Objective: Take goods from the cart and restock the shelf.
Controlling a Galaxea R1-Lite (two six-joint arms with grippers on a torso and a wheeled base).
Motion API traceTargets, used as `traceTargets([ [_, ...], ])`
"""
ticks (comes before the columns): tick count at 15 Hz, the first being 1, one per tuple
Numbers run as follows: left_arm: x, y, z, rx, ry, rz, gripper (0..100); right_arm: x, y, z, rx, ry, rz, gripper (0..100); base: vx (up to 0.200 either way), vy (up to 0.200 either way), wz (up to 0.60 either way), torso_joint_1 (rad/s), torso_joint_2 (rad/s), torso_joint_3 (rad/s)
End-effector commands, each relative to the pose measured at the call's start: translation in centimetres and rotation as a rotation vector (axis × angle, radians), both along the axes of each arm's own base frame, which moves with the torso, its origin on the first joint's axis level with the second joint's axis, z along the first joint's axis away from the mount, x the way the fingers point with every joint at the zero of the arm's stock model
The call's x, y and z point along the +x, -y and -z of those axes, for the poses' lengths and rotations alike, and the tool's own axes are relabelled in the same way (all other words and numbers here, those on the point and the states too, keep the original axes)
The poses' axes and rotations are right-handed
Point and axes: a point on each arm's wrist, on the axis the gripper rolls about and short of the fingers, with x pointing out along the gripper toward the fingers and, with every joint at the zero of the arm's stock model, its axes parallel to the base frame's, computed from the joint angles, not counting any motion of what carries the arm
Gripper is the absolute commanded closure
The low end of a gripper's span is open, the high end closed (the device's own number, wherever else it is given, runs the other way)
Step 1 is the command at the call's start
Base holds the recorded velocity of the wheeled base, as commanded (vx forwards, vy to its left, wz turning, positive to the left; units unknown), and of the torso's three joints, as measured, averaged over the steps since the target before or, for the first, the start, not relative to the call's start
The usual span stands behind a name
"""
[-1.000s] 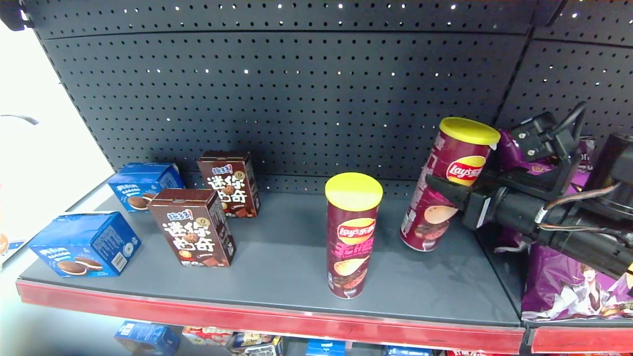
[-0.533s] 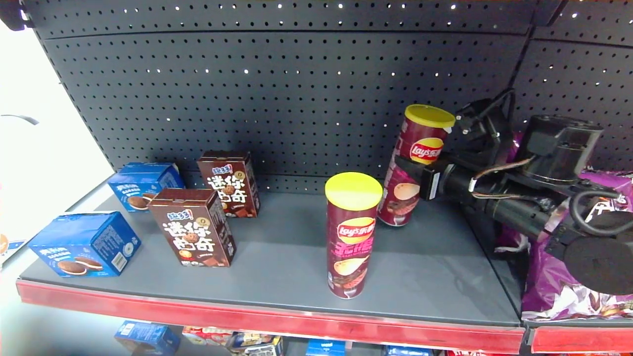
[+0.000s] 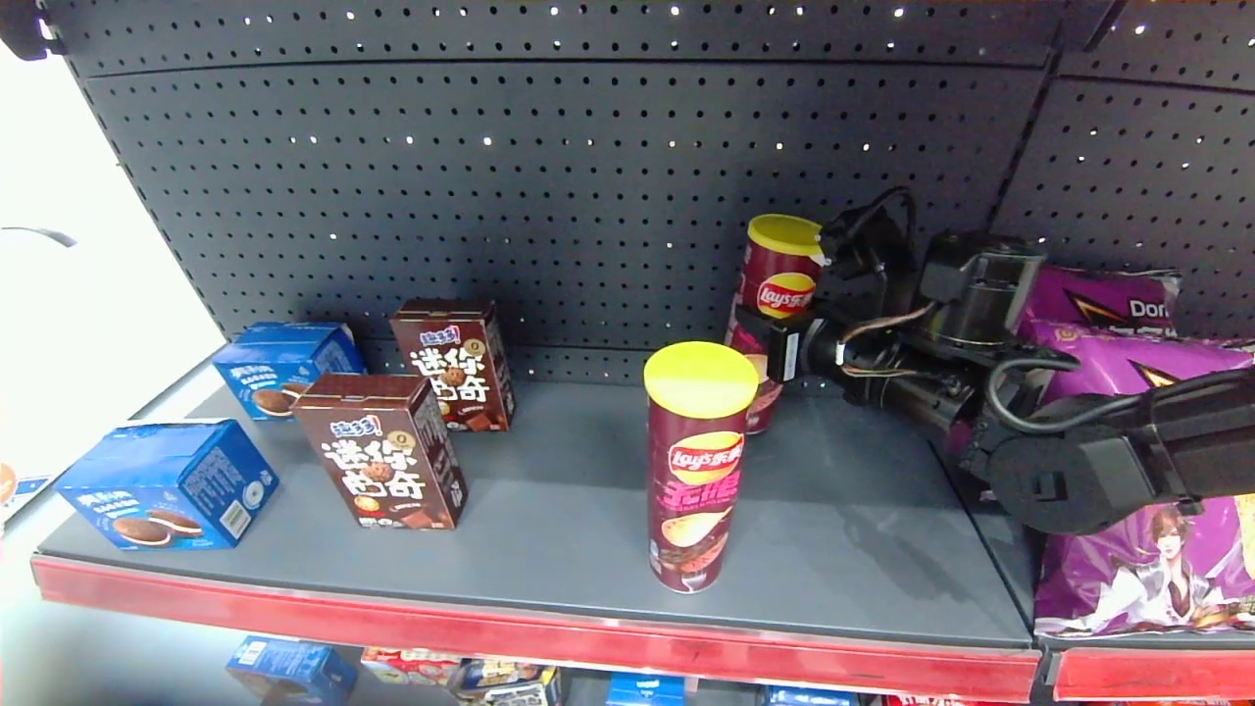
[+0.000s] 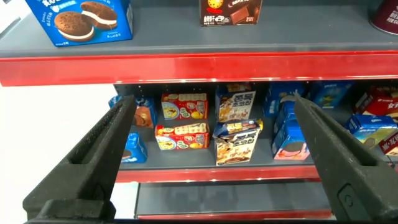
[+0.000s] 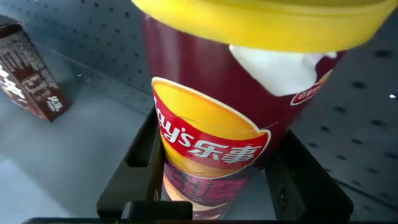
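My right gripper (image 3: 760,338) is shut on a maroon chip can with a yellow lid (image 3: 779,279), held upright at the back of the grey shelf (image 3: 843,529) close to the pegboard. In the right wrist view that chip can (image 5: 217,130) sits between my dark fingers (image 5: 140,165). A second identical can (image 3: 698,461) stands near the shelf's front, just left of and nearer than the held one. My left gripper (image 4: 214,155) is open, lower down, facing the red shelf edge (image 4: 199,65) and the boxes on the shelf below.
Two brown cookie boxes (image 3: 382,451) and two blue cookie boxes (image 3: 172,480) stand on the shelf's left half. Purple snack bags (image 3: 1128,392) fill the bay to the right. The black pegboard (image 3: 549,196) closes the back. Bare shelf lies between the cans and the bags.
My right arm has carried the chip can leftward and back toward the pegboard, and the can now stands more upright. The front can and the boxes have stayed put.
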Motion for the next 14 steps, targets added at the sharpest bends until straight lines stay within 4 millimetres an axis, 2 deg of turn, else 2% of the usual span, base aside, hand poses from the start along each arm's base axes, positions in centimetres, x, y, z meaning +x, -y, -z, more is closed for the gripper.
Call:
traceTargets([
  [1,0.0,0.0,0.0,0.000,-0.002,0.000,0,0.4,-0.6,0.4,-0.004,-0.007,-0.006,100,0.000,0.000,0.00,0.000,0.00,0.000],
  [6,0.0,0.0,0.0,0.000,-0.002,0.000,0,1.8,-2.7,1.0,-0.006,-0.013,-0.030,100,0.000,0.000,0.00,0.000,0.00,0.000],
  [14,0.0,0.0,0.0,0.000,-0.002,0.000,0,3.4,-3.4,1.5,0.000,-0.006,0.004,100,0.000,0.000,0.00,0.000,0.00,0.000],
])
